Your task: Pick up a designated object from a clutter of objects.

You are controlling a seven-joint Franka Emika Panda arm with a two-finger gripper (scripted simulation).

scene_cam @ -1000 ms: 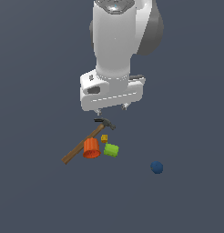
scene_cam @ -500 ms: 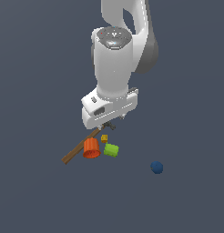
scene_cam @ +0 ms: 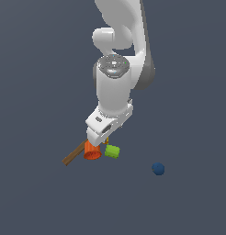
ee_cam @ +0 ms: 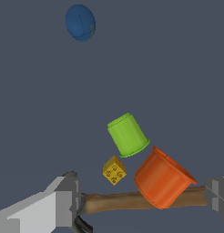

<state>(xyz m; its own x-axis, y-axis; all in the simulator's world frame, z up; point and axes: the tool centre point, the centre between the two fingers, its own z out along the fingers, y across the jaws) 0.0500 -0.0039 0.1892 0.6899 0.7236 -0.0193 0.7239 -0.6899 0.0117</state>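
Here, claw (ee_cam: 141,200) (spread wide) straddles hammer (ee_cam: 132,201).

Open floor (scene_cam: 188,105) all round the cluster; blue ball (ee_cam: 80,22) lies well apart, no obstruction; lime-green cylinder (ee_cam: 128,135) has free room on its ball-facing side; orange cup (ee_cam: 162,177) just beside it, yellow cube (ee_cam: 114,170) near its other flank; hammer handle (ee_cam: 123,201) runs beneath the cup, between the spread fingers (ee_cam: 59,202); arm (scene_cam: 115,87) overhangs the cluster in the exterior view.
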